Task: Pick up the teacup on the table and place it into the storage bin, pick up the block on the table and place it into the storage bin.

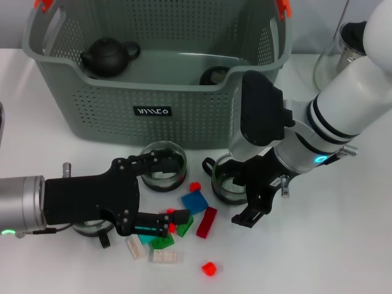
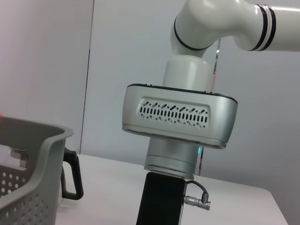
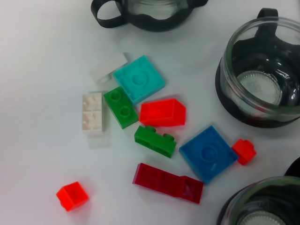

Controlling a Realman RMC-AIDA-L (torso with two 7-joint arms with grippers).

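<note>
Bright, even overhead light, soft shadows under the blocks (image 3: pixel 159 140), sharp focus.

The basket (image 1: pixel 184 116) is grey-green, dotted all over with small holes, with orange clips (image 1: pixel 283 6) and a black label (image 1: pixel 153 111) lettered in white. A black teapot (image 1: pixel 109 56) sits inside. On the white table (image 3: pixel 37 56) lie blocks: blue (image 3: pixel 208 153), turquoise (image 3: pixel 139 78), dark red (image 3: pixel 168 182), bright red (image 3: pixel 162 113), green (image 3: pixel 120 107) and white (image 3: pixel 92 112). The cups (image 3: pixel 260 75) are clear glass with black handles.
</note>
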